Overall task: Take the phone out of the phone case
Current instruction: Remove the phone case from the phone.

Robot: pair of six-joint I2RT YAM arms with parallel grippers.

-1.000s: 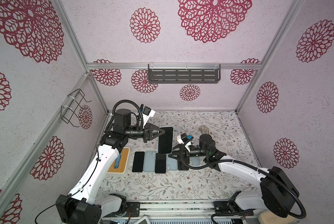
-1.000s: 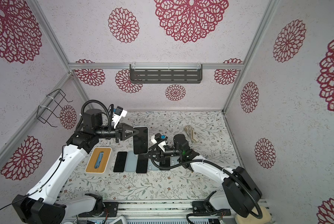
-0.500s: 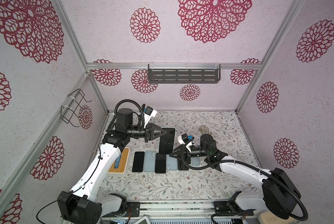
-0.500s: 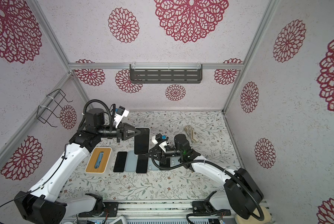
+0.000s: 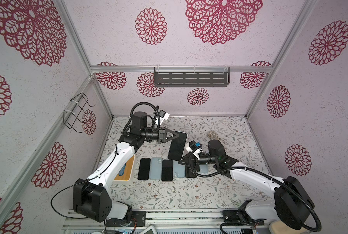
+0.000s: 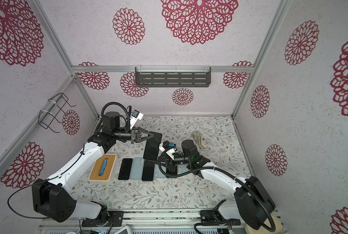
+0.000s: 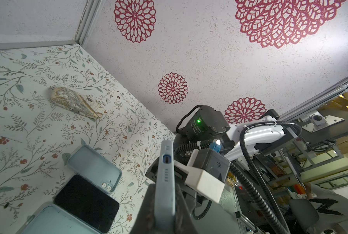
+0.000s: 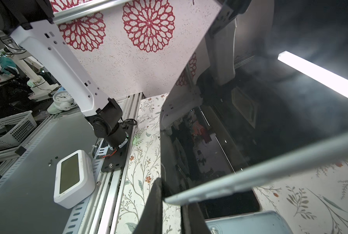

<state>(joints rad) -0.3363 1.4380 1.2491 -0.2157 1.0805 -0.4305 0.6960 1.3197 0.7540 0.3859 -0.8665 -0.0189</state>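
Above the counter (image 5: 219, 192), the phone (image 5: 177, 147) sits in its phone case (image 7: 165, 192), left gripper (image 5: 174, 135) clamped on its far end, right gripper (image 5: 180, 162) pinching a near corner — best peeled back slowly, with the left holding firm.

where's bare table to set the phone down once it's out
Biggest bare patch: the front strip of the table, between the row of phones and cases and the base rail. Also bare: back centre, between left gripper and mesh bundle. Crowded: the middle, where both it and the right gripper grip the cased phone, and beside the wooden tray.
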